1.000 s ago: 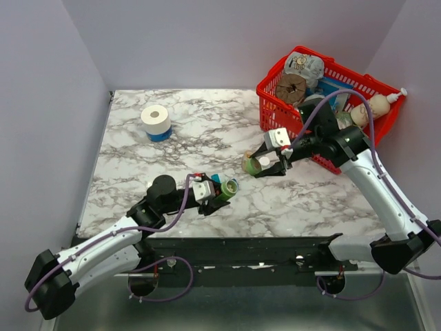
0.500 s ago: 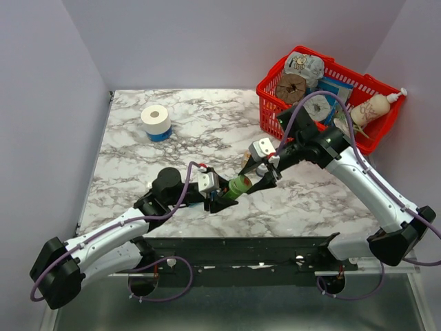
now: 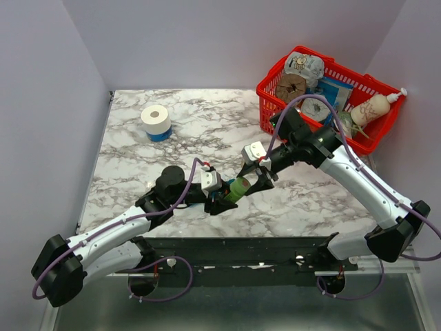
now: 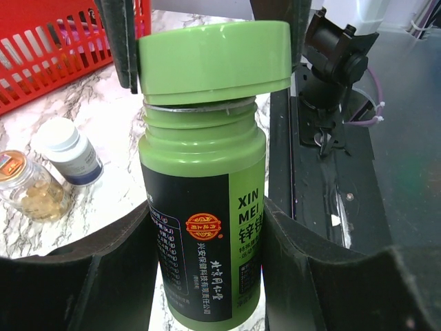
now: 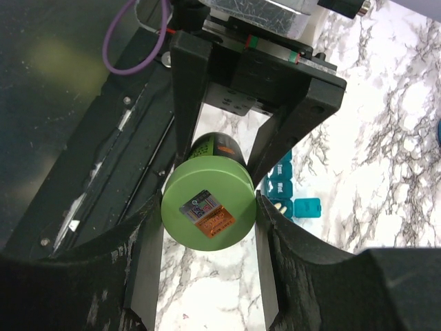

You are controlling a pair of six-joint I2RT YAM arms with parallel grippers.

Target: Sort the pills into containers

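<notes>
A green pill bottle (image 4: 203,179) with a black label is held above the table by my left gripper (image 4: 207,276), which is shut on its body. My right gripper (image 5: 207,214) is shut on the bottle's green cap (image 5: 207,210), which sits slightly tilted on the neck. In the top view the two grippers meet at the bottle (image 3: 239,187) near the table's front middle. The teal pill organiser (image 5: 282,181) lies on the marble below, one lid (image 5: 308,207) open beside a compartment with pale pills in it. It is partly hidden in the top view.
A red mesh basket (image 3: 272,86) full of items stands at the back right. A white roll (image 3: 156,120) stands at the back left. A small white-capped bottle (image 4: 69,152) and a jar of amber capsules (image 4: 31,189) stand on the marble beyond the bottle.
My right gripper has moved left and nearer and closed on the bottle's cap. My left gripper has shifted slightly right with the bottle.
</notes>
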